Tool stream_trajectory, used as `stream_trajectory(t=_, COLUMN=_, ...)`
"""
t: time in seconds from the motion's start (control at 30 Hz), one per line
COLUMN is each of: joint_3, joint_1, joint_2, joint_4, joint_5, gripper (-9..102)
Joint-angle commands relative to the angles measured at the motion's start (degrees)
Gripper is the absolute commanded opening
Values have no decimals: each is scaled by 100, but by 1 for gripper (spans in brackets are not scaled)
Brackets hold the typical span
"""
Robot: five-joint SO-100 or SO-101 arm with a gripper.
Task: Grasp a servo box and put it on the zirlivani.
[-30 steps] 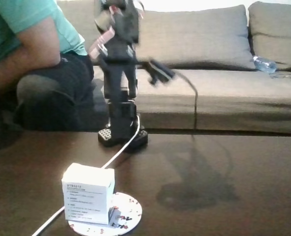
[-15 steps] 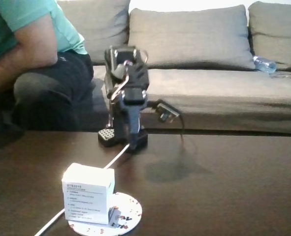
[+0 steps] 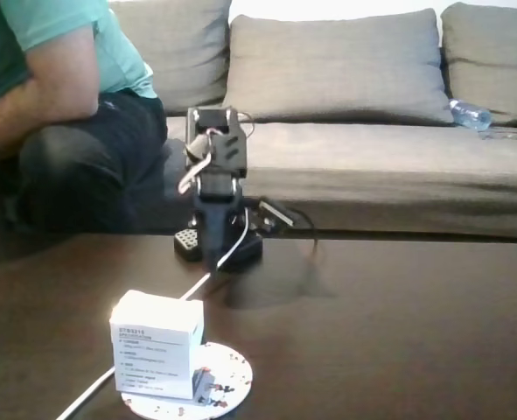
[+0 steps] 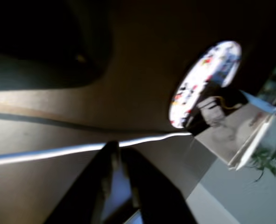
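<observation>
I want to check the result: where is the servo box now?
In the fixed view the box stands at the lower left of the dark table, on the left part of the disc, beside the white cable.

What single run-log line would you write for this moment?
arm: folded back at base | gripper: apart from box, state unclear | servo box: on zirlivani | white cable: across dark table | task: placed

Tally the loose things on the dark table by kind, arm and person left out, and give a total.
Servo box: 1
Zirlivani: 1, the speckled disc under the box
White cable: 1, running from the arm's base past the box
Total: 3
</observation>
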Motion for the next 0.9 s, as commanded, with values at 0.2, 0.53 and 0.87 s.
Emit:
stream_trajectory(t=0.2, joint_3=-53, joint_1=-809, joint_2=18, joint_4=176, joint_5=246, gripper=0)
stream_trajectory(t=0.53, joint_3=-53, joint_1=-677, joint_2=18, joint_4=193, joint_5=290, gripper=0)
stream_trajectory(t=0.87, joint_3=-53, joint_1=-712, joint_2=18, joint_4=193, joint_5=255, gripper=0)
